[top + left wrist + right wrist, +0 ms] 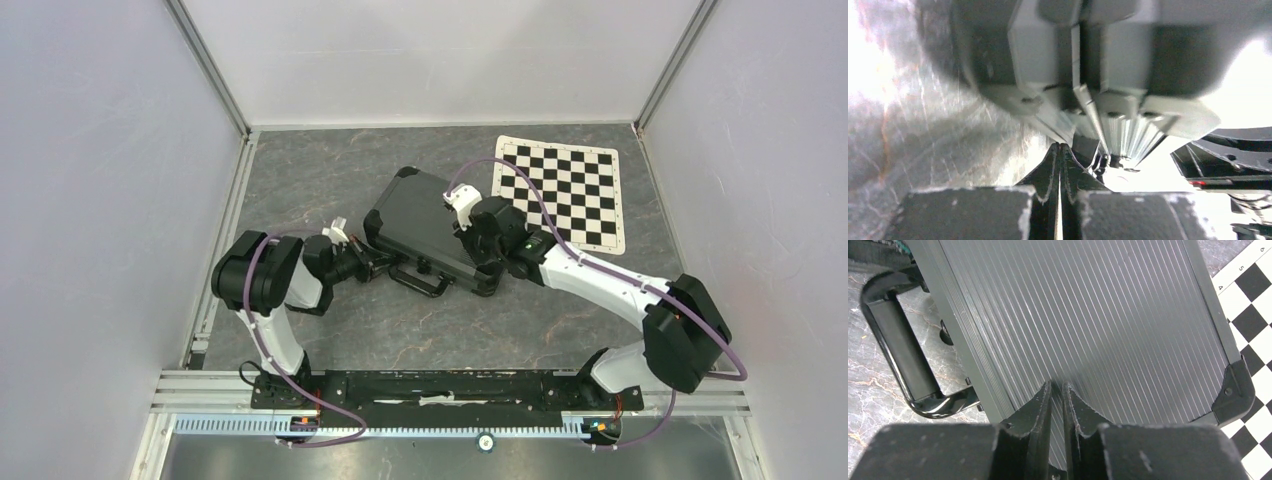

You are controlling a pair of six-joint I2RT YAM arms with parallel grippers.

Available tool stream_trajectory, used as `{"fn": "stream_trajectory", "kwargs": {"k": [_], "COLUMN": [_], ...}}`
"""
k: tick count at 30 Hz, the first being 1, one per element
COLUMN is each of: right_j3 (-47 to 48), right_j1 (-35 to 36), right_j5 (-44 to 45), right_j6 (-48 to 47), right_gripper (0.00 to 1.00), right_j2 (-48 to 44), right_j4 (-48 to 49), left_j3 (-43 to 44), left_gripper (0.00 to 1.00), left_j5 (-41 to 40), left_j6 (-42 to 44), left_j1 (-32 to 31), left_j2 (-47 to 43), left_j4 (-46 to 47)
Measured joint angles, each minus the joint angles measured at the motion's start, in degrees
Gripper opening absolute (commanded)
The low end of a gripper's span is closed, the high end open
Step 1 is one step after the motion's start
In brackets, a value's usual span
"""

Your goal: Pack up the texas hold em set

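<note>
The left gripper [1060,148] is seen at the bottom centre, its two dark fingers [1047,172] pressed flat together so that only a thin line is left between them. The tips are pointed at the case [1098,50], which is shown very close and badly blurred across the top of the view. A pale ribbed metal part [1126,138] is seen just right of the tips; what it is cannot be told. The grey marbled table [923,140] is shown at the left, washed out by glare.
</note>
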Motion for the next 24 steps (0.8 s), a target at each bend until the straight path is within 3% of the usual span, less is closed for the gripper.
{"fn": "stream_trajectory", "kwargs": {"k": [5, 10, 14, 17, 24], "right_j3": [0.0, 0.7, 1.4, 2.8, 4.9], "right_j1": [-0.6, -0.9, -0.1, 3.0, 12.3], "right_j5": [-2.7, -8.3, -13.0, -12.0, -1.8], "right_j6": [-0.5, -2.4, -6.4, -9.7, -15.0], "right_gripper": [0.24, 0.7, 0.89, 0.96, 0.98], "right_j2": [0.4, 1.8, 2.6, 3.9, 7.1], "right_j4": [1.0, 2.7, 1.9, 0.4, -0.6], "left_j3": [-1.8, -1.7, -1.7, -1.8, -1.8], "left_gripper": [0.02, 0.02, 0.02, 0.02, 0.02], "left_j5": [1.8, 2.6, 2.6, 2.5, 2.2], "left_j6": [-8.5, -11.6, -12.5, -13.1, -13.8], "left_j1": [-0.4, -0.6, -0.6, -0.7, -0.9], "left_j2": [3.4, 5.9, 5.9, 5.8, 5.8], "left_j4": [7.1, 10.4, 10.5, 10.5, 10.4]}}
